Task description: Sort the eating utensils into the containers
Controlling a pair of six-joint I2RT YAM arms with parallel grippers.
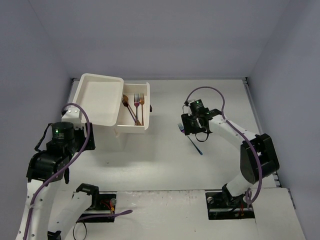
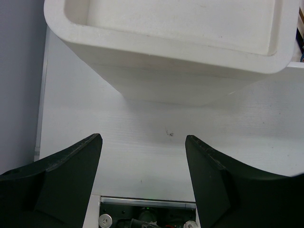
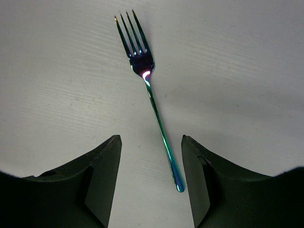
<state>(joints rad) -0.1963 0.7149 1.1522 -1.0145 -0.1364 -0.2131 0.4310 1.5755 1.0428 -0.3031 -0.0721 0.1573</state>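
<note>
An iridescent blue-green fork (image 3: 154, 102) lies flat on the white table, tines pointing away, also in the top view as the fork (image 1: 191, 139). My right gripper (image 3: 151, 137) hovers open over its handle, which runs between the two fingers without touching them. A white drawer (image 1: 143, 126) holds gold forks (image 1: 135, 107). The white box it slides out of stands at the left; its top and side show in the left wrist view. My left gripper (image 2: 143, 137) stands open and empty, short of that box.
The right arm's body (image 1: 257, 157) and purple cable arch over the right half of the table. Grey walls close in the table on three sides. The arm bases (image 1: 100, 202) sit at the near edge.
</note>
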